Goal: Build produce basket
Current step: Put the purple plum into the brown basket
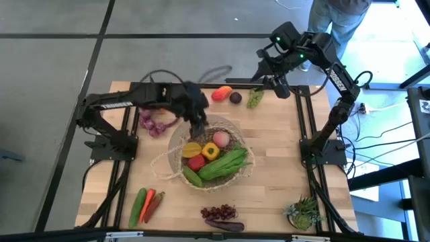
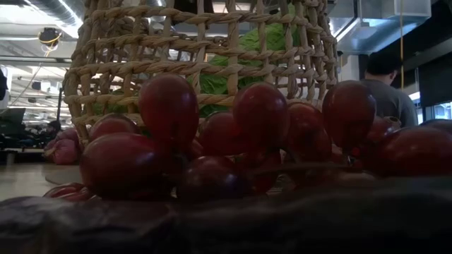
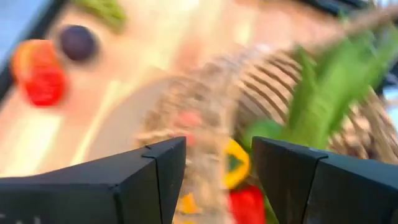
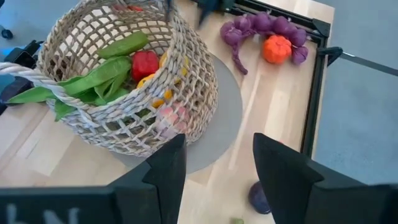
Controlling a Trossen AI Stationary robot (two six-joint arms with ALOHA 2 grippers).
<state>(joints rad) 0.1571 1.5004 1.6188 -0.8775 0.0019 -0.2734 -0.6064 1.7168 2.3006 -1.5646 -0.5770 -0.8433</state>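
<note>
The basket sat mid-table, holding peppers and leafy greens. The left gripper hovered at its far-left rim, jaws parted and empty. The right gripper waited open at the far edge.

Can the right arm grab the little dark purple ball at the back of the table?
Probably yes. The right gripper hangs open, empty, just beside the purple ball, and a green grape bunch lies between them.
</note>
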